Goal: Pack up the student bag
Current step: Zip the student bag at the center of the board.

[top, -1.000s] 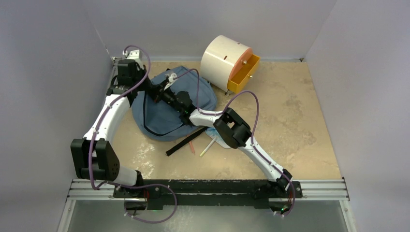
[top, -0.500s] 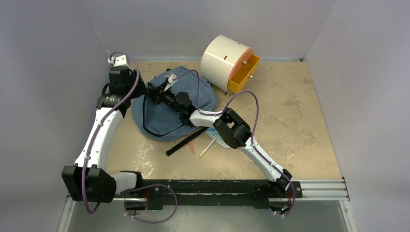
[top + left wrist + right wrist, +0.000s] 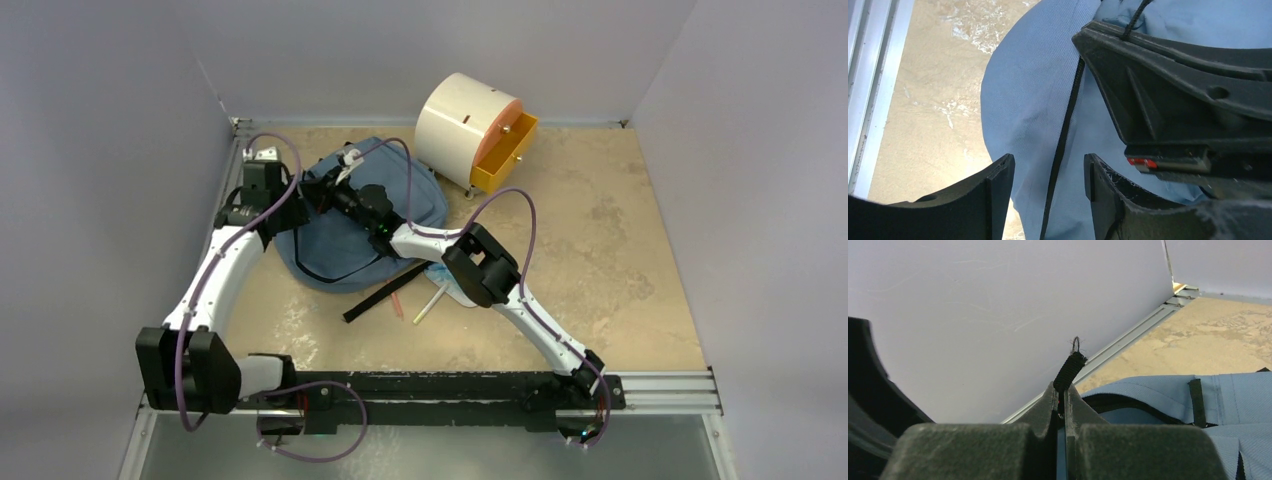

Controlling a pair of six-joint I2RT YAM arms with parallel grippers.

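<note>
The slate-blue student bag (image 3: 335,240) lies flat at the back left of the table. My right gripper (image 3: 328,192) is over its top left part, shut on a black webbing pull tab (image 3: 1070,367) that sticks up between its fingertips (image 3: 1050,397). The bag's open zipper edge (image 3: 1148,397) shows just behind it. My left gripper (image 3: 296,207) is open at the bag's left edge. In the left wrist view its jaws (image 3: 1048,167) stand apart over blue fabric (image 3: 1023,100), with a black zipper line (image 3: 1063,145) running between them. The right gripper's finger (image 3: 1188,95) is just beyond.
A cream cylindrical cabinet (image 3: 458,118) with its orange drawer (image 3: 505,150) pulled out stands behind the bag on the right. A black strap (image 3: 375,298), a red pen (image 3: 397,306) and a white pen (image 3: 428,305) lie near the bag's front edge. The left wall is close.
My left arm has swung back from the far left corner and come down toward the bag's left edge. The right gripper has stayed shut on the pull tab, almost still.
</note>
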